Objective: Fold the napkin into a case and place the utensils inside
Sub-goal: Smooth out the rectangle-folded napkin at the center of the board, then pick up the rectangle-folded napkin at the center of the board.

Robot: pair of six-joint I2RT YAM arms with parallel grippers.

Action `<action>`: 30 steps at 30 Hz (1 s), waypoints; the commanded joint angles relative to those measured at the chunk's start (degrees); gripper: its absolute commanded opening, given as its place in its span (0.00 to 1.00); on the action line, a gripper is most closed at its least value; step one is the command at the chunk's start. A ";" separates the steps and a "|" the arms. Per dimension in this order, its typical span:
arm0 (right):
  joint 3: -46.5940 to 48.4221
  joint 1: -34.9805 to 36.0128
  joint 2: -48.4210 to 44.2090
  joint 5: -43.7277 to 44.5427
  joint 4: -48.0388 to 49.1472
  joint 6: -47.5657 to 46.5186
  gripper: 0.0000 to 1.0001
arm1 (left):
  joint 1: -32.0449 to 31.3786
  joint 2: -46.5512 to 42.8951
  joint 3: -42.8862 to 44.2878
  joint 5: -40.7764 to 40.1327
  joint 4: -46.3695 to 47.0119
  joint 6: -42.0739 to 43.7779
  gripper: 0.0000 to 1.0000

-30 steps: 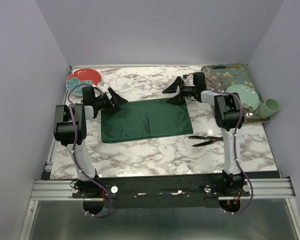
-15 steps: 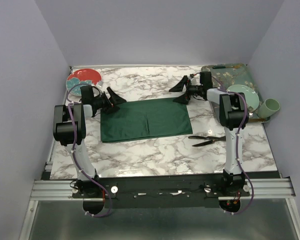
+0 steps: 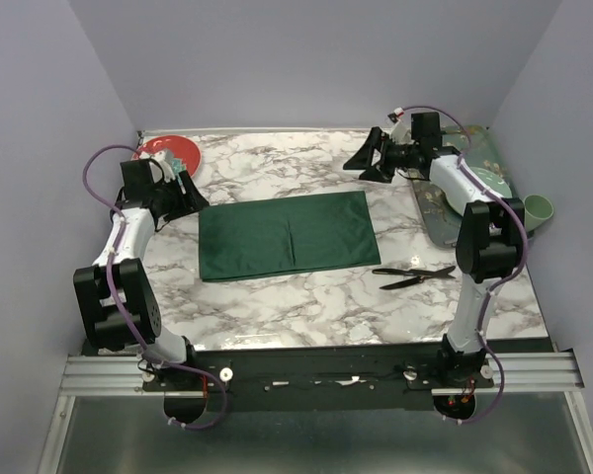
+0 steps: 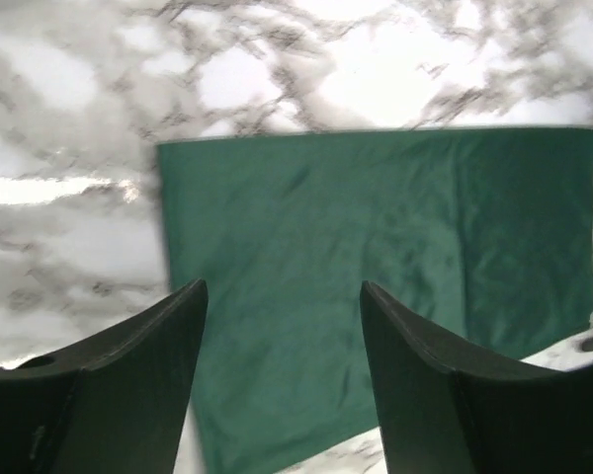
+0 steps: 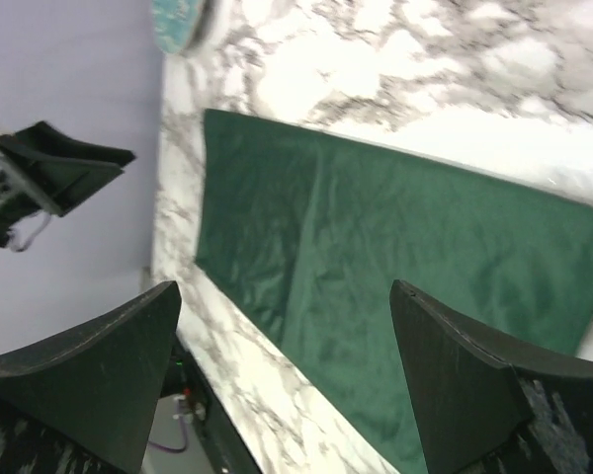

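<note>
Folding stage: judged early; napkin (image 3: 285,235) already folded over once into a long rectangle, not yet a case, with the utensils (image 3: 413,276) outside it.
Napkin place: middle of the tabletop (image 3: 277,301), a little toward the left edge, long axis running left to right.
Napkin material: dark green cloth, plain, matte and limp, with soft ripples and a faint crease crossing its short way near the middle.
Utensils: two slim black pieces, crossed at a shallow angle, lying left to right just off the napkin's near right corner, apart from the cloth.
Left gripper (image 3: 190,194): fingers spread apart, holding nothing; raised near the left edge beside a red plate (image 3: 170,150), just beyond the napkin's far left corner.
Right gripper (image 3: 366,166): fingers spread wide, holding nothing; raised toward the far right corner beside a teal floral tray (image 3: 479,163), beyond the napkin's far right corner.
Key relation: cloth lies nearward and inward of both grippers; each hangs closest to its own far corner, left closer than right.
Likely next move: pinching the far long edge and carrying it nearward.
Nearer to utensils: right arm.
</note>
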 commanded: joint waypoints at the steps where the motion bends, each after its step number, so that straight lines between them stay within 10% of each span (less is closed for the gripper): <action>1: -4.40 0.40 -2.09 13.53 -16.60 -11.20 0.93 | -0.19 -1.21 -2.85 -13.13 -16.43 9.04 0.58; 16: -6.96 2.51 -0.78 33.84 -24.53 -19.74 0.57 | -7.83 6.07 -3.82 -24.57 -18.20 11.77 0.58; 30: -4.15 2.86 3.18 35.00 -27.25 -20.09 0.51 | -11.26 11.26 -0.49 -24.06 -16.17 12.12 0.56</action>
